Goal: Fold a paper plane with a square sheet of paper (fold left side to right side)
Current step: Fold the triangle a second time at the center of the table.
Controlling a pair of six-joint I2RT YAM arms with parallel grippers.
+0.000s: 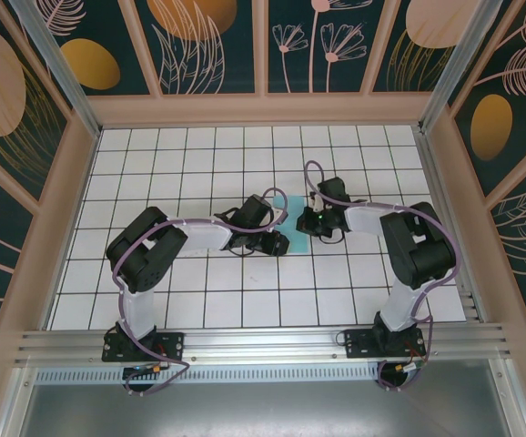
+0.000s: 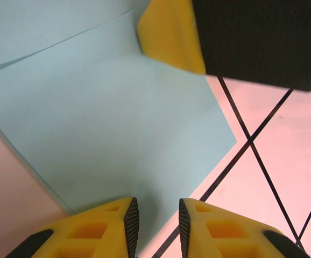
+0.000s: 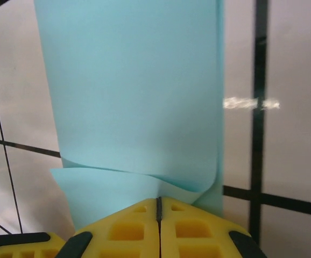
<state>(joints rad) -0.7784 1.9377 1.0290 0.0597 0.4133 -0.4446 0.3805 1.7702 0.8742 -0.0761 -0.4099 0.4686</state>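
Observation:
The square sheet of paper (image 1: 298, 240) is light turquoise and lies mid-table between my two grippers, folded over on itself. In the right wrist view the sheet (image 3: 134, 91) has its upper layer curling up at the near edge, just in front of my right gripper (image 3: 158, 207). That gripper is shut, with its tips down against the paper. My left gripper (image 2: 158, 226) is open by a narrow gap with nothing between the pads. It hovers over the sheet's (image 2: 107, 123) lower edge and corner. From above, the left gripper (image 1: 279, 244) and the right gripper (image 1: 309, 222) sit close together.
The table is a white grid of tiles (image 1: 199, 164) walled by wooden frames (image 1: 263, 109). A metal rail (image 1: 263, 341) runs along the near edge by the arm bases. The right gripper's yellow finger (image 2: 171, 37) and black body stand close ahead of the left fingers.

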